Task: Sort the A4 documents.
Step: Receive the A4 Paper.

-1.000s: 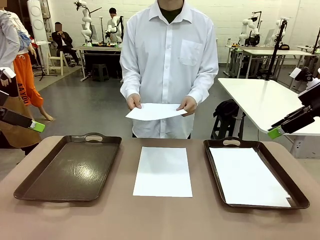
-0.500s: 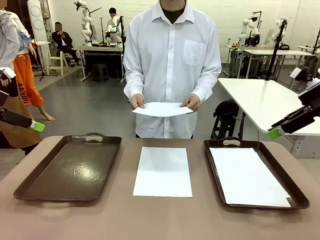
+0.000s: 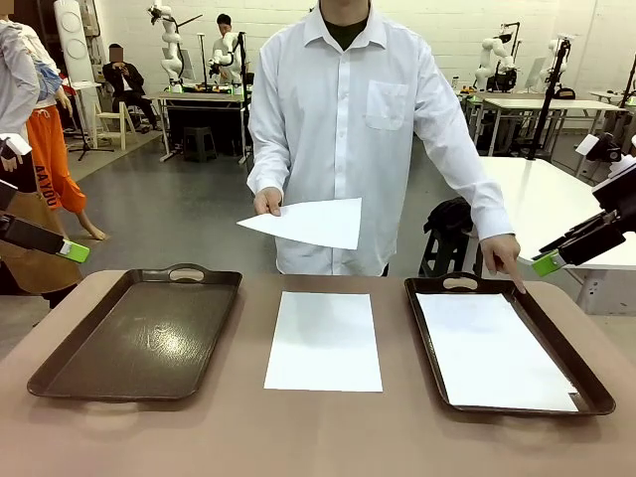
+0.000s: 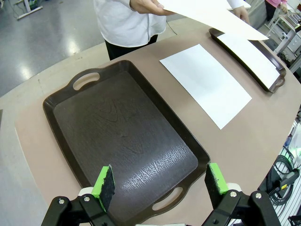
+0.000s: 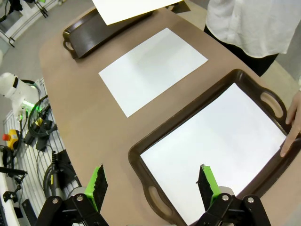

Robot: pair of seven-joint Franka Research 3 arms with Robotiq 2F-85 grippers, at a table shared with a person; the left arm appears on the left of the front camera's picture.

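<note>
Hovering above the near end of the empty dark brown tray (image 4: 122, 136) on the left, the left gripper (image 4: 160, 180) hangs with its green-padded fingers (image 4: 104, 181) spread wide and nothing between them. In the front view it pokes in from the left edge, raised well clear of the table (image 3: 318, 437). The right gripper (image 5: 153, 181) is likewise raised and spread apart, empty, looking down on the near part of the right tray (image 3: 527, 410). One of the A4 documents (image 3: 492, 351) lies flat inside that tray, covering most of its floor. A second sheet (image 3: 324, 341) lies on the bare table between the two trays, touching neither. At the far side stands a person in a white shirt (image 3: 348, 109). One hand (image 3: 266, 203) holds a third sheet (image 3: 308, 222) by its corner, in the air above the far edge of the table, roughly over the gap between the left tray and the middle sheet. The other hand (image 3: 502, 253) reaches down to the far right corner of the right tray, fingertips at its rim. Nothing lies between either gripper and the tray beneath it.
</note>
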